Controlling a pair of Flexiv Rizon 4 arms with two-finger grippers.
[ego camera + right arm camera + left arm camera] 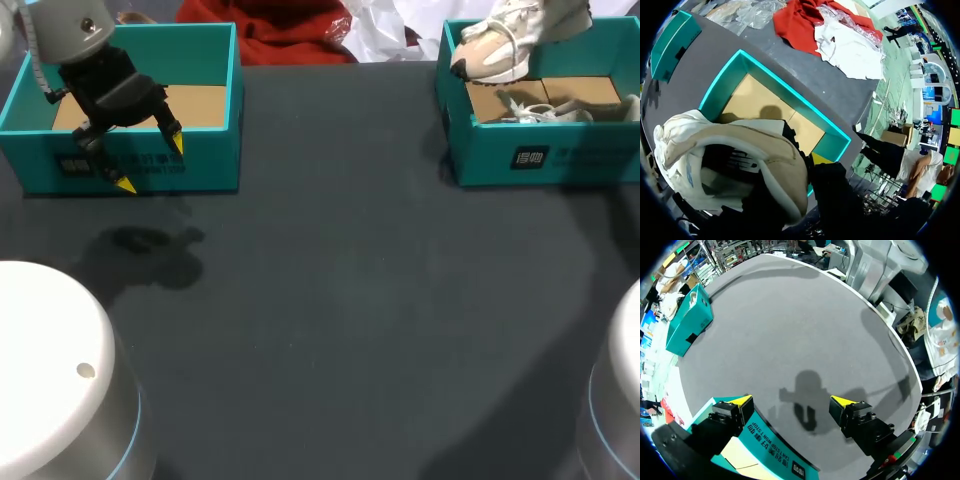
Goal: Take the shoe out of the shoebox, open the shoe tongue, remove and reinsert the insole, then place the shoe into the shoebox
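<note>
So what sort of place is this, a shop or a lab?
Probably a robot lab bench, not a shop: the yellow-tipped left gripper hangs by the left shoebox on a dark table, and a white shoe is above the right shoebox.

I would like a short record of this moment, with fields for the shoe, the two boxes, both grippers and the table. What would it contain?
shoe: white and beige, raised over a far corner of the right box
right box: teal, open, cardboard floor
left box: teal, open, cardboard floor
left gripper: open, holding nothing, over the left box's front wall
right gripper: closed on the shoe, holding it
table: dark surface
</note>
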